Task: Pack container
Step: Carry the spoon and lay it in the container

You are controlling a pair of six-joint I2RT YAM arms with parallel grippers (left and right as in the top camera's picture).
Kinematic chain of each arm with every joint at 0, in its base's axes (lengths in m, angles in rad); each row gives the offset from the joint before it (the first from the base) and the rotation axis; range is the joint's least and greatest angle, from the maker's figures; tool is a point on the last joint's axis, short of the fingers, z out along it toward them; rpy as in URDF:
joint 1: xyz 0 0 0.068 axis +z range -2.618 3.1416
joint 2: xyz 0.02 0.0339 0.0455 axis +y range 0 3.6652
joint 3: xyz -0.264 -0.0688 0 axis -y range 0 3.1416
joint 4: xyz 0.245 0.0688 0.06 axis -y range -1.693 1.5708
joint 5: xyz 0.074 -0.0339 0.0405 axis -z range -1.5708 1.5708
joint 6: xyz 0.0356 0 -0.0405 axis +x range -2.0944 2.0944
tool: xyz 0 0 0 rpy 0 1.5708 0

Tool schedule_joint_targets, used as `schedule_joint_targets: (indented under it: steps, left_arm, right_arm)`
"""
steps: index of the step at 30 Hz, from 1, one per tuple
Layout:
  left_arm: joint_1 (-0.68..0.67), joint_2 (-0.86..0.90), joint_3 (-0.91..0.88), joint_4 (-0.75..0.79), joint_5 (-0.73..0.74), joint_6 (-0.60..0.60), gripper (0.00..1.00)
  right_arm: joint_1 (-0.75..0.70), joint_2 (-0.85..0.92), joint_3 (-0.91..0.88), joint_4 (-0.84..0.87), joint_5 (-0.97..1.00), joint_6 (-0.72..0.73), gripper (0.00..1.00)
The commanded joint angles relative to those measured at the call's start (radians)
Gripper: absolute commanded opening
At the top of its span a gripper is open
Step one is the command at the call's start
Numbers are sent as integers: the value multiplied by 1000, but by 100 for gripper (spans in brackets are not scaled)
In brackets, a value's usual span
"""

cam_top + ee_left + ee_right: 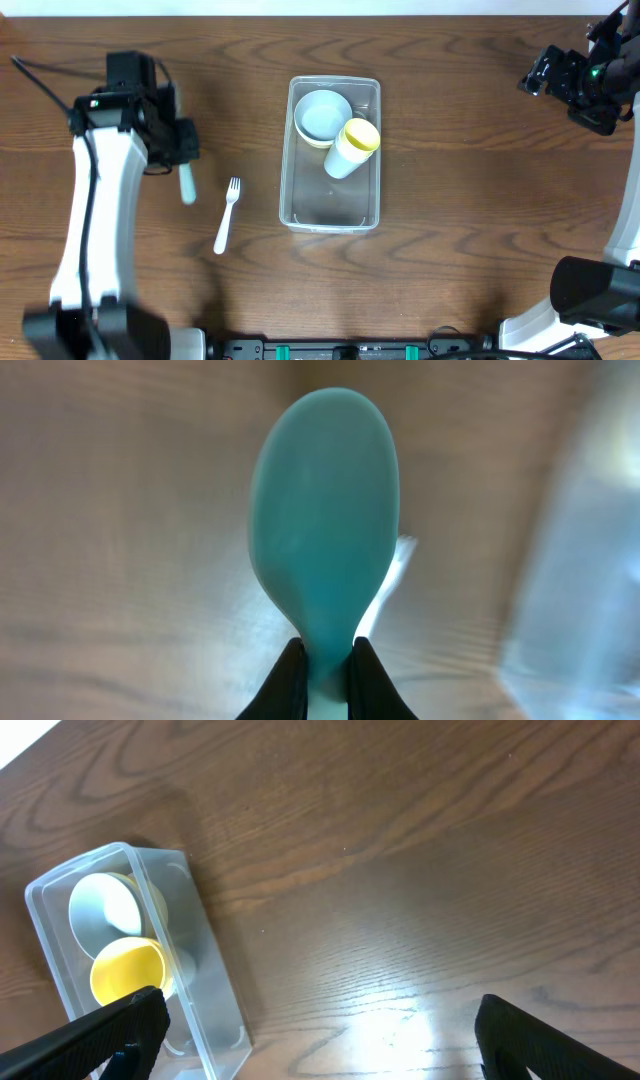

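With my left claw [327,660] clenched on the teal spoon [322,530] and my right claw [320,1010] released far off, I judge I'm mid-carry: next I swing it past the fork [228,214] into the clear container [284,190] in the middle of the counter [460,210].

Nothing to report on this one: we can't read a single word, label, brand or number in any of the three views.
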Motion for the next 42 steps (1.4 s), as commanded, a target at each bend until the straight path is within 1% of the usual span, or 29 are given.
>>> schedule_joint_targets:
  steps: [1,4,7,10,13,16,22,26,31,33,34,36,37,42]
  left_arm:
    - [-111,-92,23,-21,26,122,6]
    - [-226,-120,23,-43,26,228,6]
    - [-341,-110,5,-60,26,379,6]
    - [-436,-82,-38,-31,26,532,6]
    - [-499,-45,-69,13,26,666,6]
    - [-549,8,-74,50,26,761,6]
    - [-621,131,-74,126,26,810,6]
    - [-653,196,-74,128,26,885,6]
    - [-663,219,-73,144,26,887,7]
    - [-663,203,-63,153,26,856,16]
    - [-663,195,-55,154,26,837,17]
    - [-663,171,-31,154,26,793,27]
    - [-663,154,-18,155,26,774,30]
    - [-663,38,2,154,26,762,34]
  right_arm:
    - [-6,3,-4,-2,-6,14,99]
    - [-6,3,-3,-2,-6,14,99]
    - [-6,3,-3,-2,-6,14,99]
    - [-6,3,-4,-2,-6,14,99]
    - [-6,3,-4,-2,-6,14,99]
    - [-6,3,-4,-2,-7,14,99]
    - [-6,3,-4,-2,-6,14,99]
    - [-6,3,-4,-2,-6,14,99]
    - [-6,3,-3,-2,-6,14,99]
    - [-6,3,-4,-2,-6,14,99]
    - [-6,3,-4,-2,-6,14,99]
    - [-6,3,-3,-2,-6,14,99]
    - [-6,3,-4,-2,-6,14,99]
    - [-6,3,-3,-2,-6,14,99]
